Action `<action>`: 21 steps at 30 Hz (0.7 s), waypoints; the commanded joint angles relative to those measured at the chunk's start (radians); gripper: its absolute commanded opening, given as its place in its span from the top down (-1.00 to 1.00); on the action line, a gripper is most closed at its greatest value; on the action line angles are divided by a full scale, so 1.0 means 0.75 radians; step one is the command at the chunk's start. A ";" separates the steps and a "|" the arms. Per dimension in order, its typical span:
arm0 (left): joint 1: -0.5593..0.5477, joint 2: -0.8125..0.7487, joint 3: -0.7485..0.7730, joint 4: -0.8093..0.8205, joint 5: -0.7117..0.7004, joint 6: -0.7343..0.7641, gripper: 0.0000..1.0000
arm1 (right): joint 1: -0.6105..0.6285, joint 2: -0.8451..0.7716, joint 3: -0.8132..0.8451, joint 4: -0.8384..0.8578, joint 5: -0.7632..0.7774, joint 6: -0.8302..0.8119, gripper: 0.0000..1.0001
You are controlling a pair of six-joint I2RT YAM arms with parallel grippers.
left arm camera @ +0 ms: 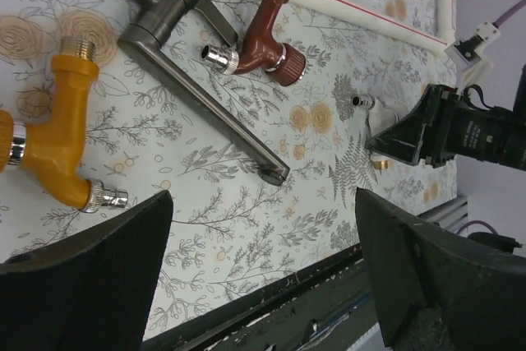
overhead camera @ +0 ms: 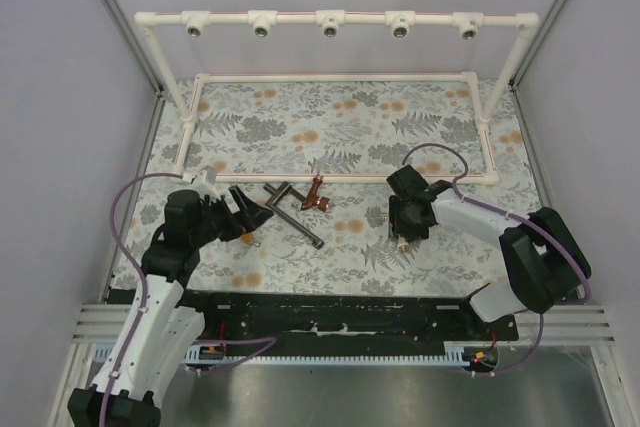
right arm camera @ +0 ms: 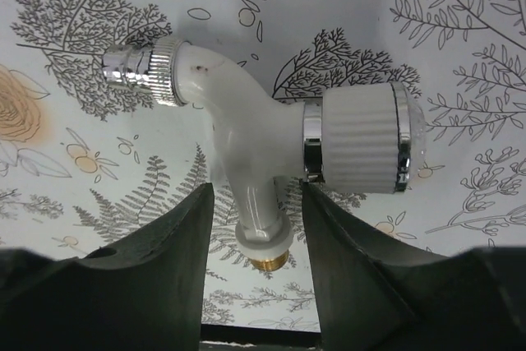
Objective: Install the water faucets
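The white faucet (right arm camera: 246,137) lies flat on the patterned mat, its ribbed knob to the right and its brass thread toward the camera. My right gripper (right arm camera: 256,196) straddles its stem, one finger on each side with thin gaps showing, so it is open. From above, the right gripper (overhead camera: 405,219) covers most of this faucet. My left gripper (left arm camera: 263,228) hangs wide open and empty over the mat. Beyond it lie the orange-yellow faucet (left arm camera: 57,137), the long dark grey faucet (left arm camera: 177,63) and the red-brown faucet (left arm camera: 263,34). From above, the left gripper (overhead camera: 243,213) sits left of the dark grey faucet (overhead camera: 295,212).
A raised white pipe rail (overhead camera: 330,19) with several metal-ringed tee sockets spans the back. A low white pipe frame (overhead camera: 340,77) borders the mat. A black strip (overhead camera: 330,312) runs along the near edge by the arm bases.
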 commanded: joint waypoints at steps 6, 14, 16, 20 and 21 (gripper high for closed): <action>-0.047 0.083 -0.020 0.181 0.199 -0.101 -0.92 | 0.092 0.075 0.067 0.057 0.124 -0.092 0.59; -0.135 0.209 0.082 0.236 0.226 -0.074 -0.92 | 0.266 -0.113 0.167 0.059 0.093 -0.352 1.00; -0.179 0.279 0.135 0.236 0.242 -0.054 -0.92 | 0.317 -0.179 0.196 0.068 0.073 -0.446 1.00; -0.288 0.424 0.264 0.236 0.261 -0.019 -0.89 | 0.419 -0.283 0.257 0.080 0.012 -0.628 1.00; -0.312 0.457 0.292 0.236 0.267 -0.011 -0.89 | 0.443 -0.304 0.268 0.084 -0.015 -0.667 1.00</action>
